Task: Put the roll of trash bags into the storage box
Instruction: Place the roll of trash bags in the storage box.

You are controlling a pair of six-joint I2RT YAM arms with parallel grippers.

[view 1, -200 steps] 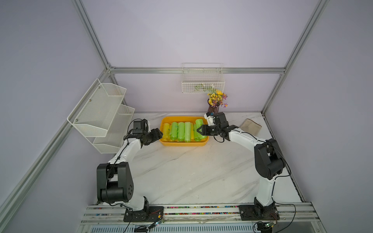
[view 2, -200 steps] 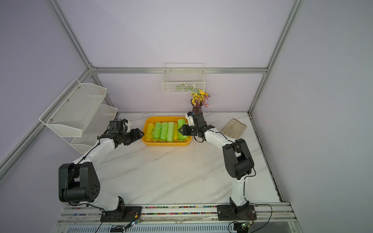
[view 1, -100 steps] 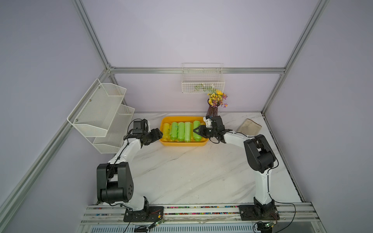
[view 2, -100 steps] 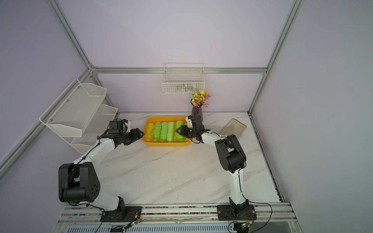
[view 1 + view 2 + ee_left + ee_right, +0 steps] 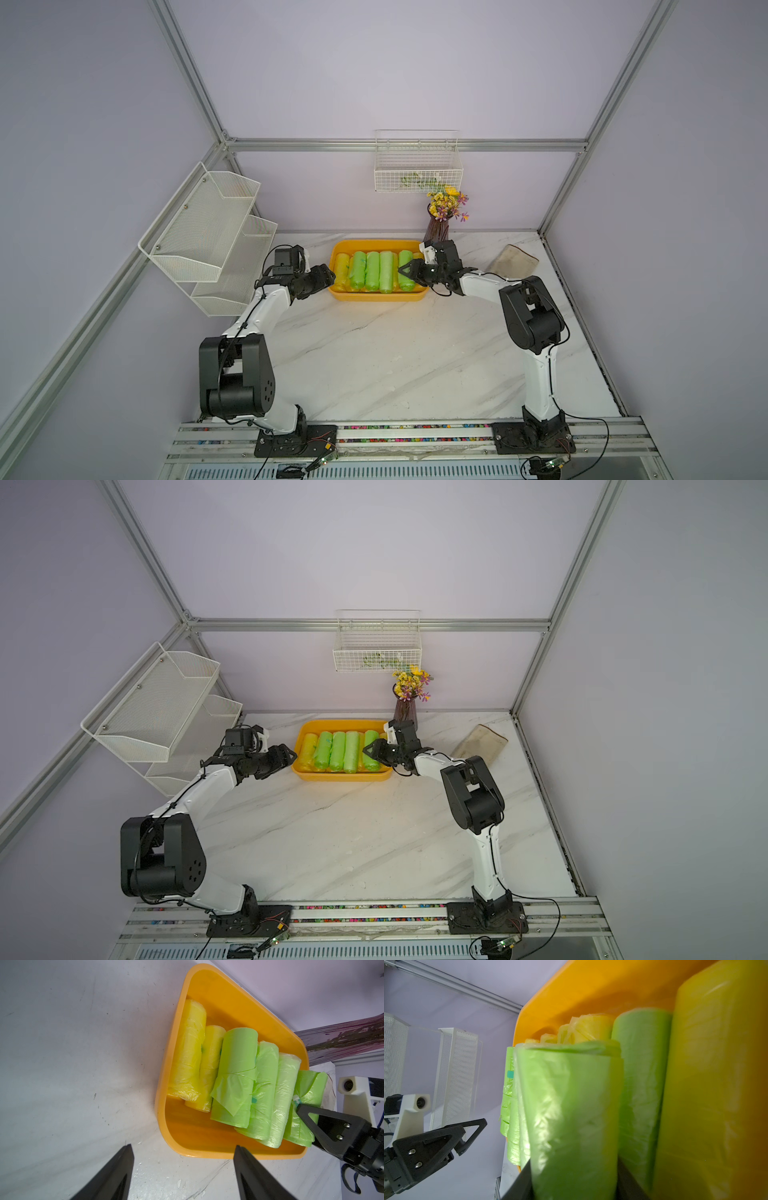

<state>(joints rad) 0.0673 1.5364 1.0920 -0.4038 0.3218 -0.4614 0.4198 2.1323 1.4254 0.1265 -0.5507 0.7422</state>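
At the counter's (image 5: 374, 353) far edge the right tool (image 5: 406, 272) grips the roll of trash bags (image 5: 405, 257) inside the storage box (image 5: 376, 295), left tool (image 5: 329, 277) gaping empty; loose film may snag on withdrawal.

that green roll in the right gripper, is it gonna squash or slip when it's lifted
Probably soft: the green roll is wound thin film, visibly wrinkled, so the right gripper may dent it. Being thin film, it is likely light for its size. The glossy film could slip, and a cylinder tends to roll, though neighbouring rolls in the storage box hem it in.
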